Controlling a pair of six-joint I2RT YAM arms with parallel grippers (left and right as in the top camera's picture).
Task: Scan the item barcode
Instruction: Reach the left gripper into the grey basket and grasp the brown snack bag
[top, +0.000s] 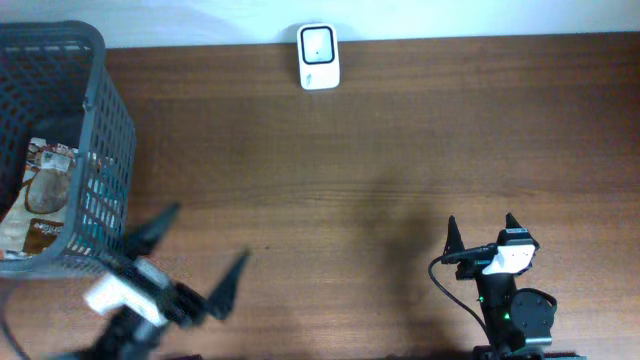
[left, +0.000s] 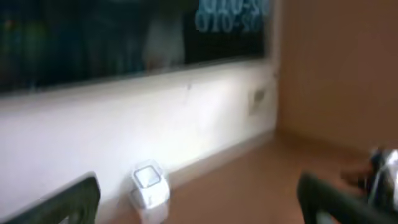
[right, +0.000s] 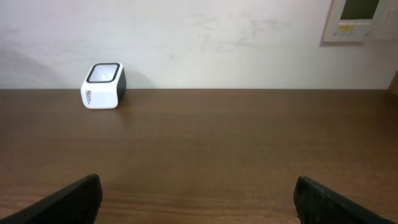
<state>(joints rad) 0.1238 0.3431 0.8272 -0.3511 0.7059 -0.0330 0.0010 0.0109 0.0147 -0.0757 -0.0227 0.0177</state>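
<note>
left gripper (top: 211, 233) was found spread wide just beside the grey plastic mesh basket (top: 108, 130); the brown snack packet (top: 45, 195) was lodged inside, leftward of it, well apart from the wide-open right gripper (top: 480, 222).

Dark brown wood-grain table (top: 350, 150). White scanner (top: 319, 57) at far edge, centre, window facing up. Dark grey mesh basket (top: 108, 165) at left end, standing upright, well apart from scanner.

Dark brown wooden table (top: 400, 150) before me, plain white wall (right: 217, 43) along its far edge, beige control panel (right: 359, 18) mounted on it, blurred dark window (left: 93, 43) with pale lettering.
</note>
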